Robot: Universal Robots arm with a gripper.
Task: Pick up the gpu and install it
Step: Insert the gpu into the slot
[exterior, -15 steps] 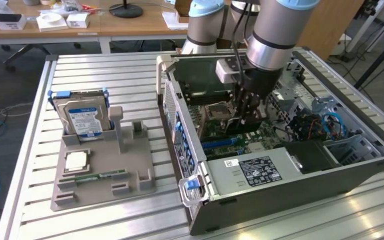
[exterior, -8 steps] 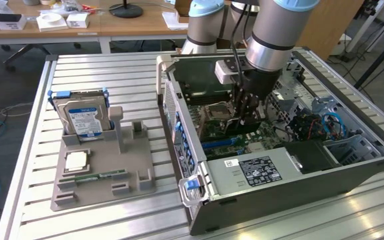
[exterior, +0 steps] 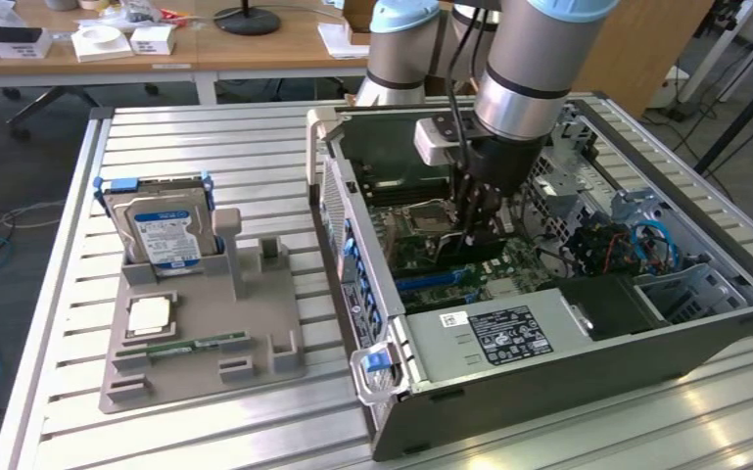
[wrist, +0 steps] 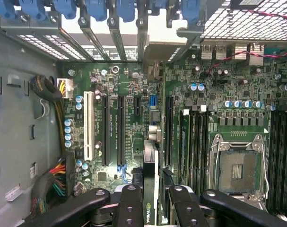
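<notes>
Clamping the thin flat gpu edge-on, jointed black fingers hover above the green motherboard.

A: What does the gripper hold?

B: Its black metal fingers stand on both sides of the gpu, a thin flat black card seen from its edge, with a small green logo. They press on it.

A: And what is beyond the card?

B: The green circuit board of the computer. The card runs parallel to the long black slots and sits between two of them. Whether it touches the board, I cannot tell.

A: What else is near?

B: A long white slot, a square silver processor socket, a bundle of coloured wires beside the grey metal case wall, and blue plastic latches.
</notes>
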